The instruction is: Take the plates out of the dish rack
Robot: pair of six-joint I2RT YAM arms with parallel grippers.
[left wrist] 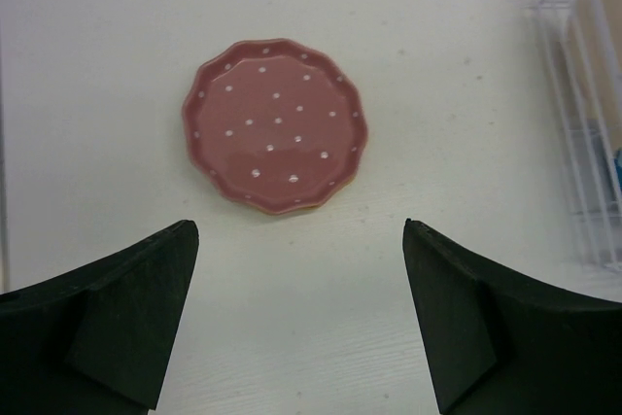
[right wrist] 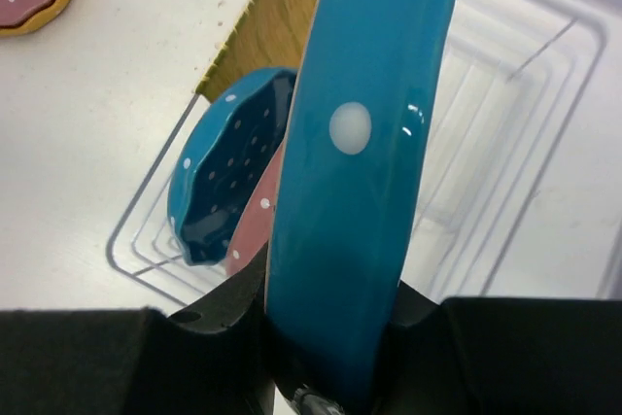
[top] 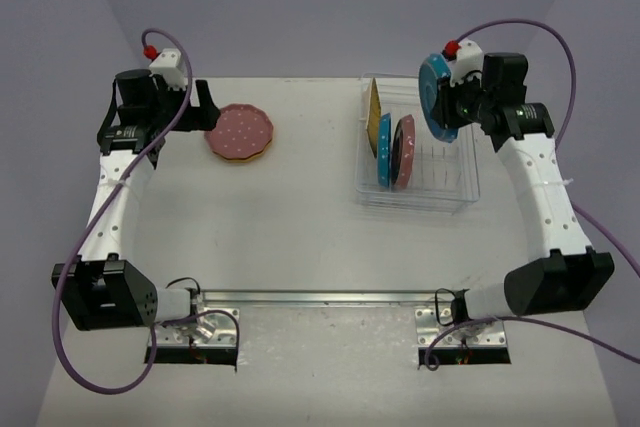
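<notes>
My right gripper [top: 452, 105] is shut on a teal-blue plate [top: 434, 95] and holds it on edge above the back right of the clear dish rack [top: 440, 199]; the plate fills the right wrist view [right wrist: 364, 143]. In the rack stand a yellow-orange plate [top: 373, 113], a teal-blue plate [top: 384, 150] and a pink plate [top: 404, 152]. A pink plate [top: 240, 131] lies flat on the table on top of a yellow-orange one, left of the rack. My left gripper [top: 205, 107] is open and empty just left of that pink plate [left wrist: 275, 124].
The rack's left end shows at the right edge of the left wrist view [left wrist: 583, 123]. The white table [top: 290, 237] ends at purple walls behind and at both sides. A metal mounting rail [top: 330, 297] runs between the arm bases at the near edge.
</notes>
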